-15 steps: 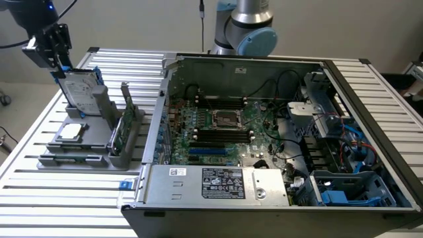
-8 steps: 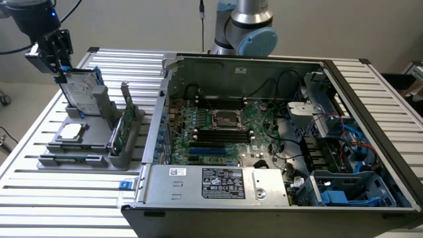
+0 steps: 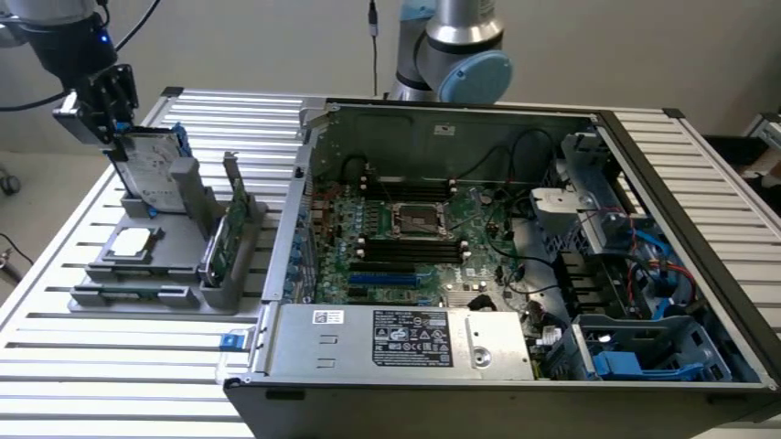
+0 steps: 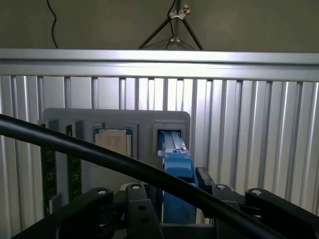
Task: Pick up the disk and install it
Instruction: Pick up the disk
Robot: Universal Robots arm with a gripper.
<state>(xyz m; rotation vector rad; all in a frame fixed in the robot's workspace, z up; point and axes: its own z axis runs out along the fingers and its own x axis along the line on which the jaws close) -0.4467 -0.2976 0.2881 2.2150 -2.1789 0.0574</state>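
Gripper (image 4: 177, 193): set astride the near end of the disk (image 4: 175, 160), with the blue rail between its jaws. Whether it was clamped or merely flanking could not be told.

Disk: stood on edge in its slot of the grey holder (image 4: 144, 120), its long axis running straight away from the gripper.

Beyond: slatted table (image 3: 123, 366). The open computer case (image 3: 452, 123) lay well apart toward the exterior view's right.

Pale wall (image 3: 244, 46), slatted metal table (image 3: 110, 366)
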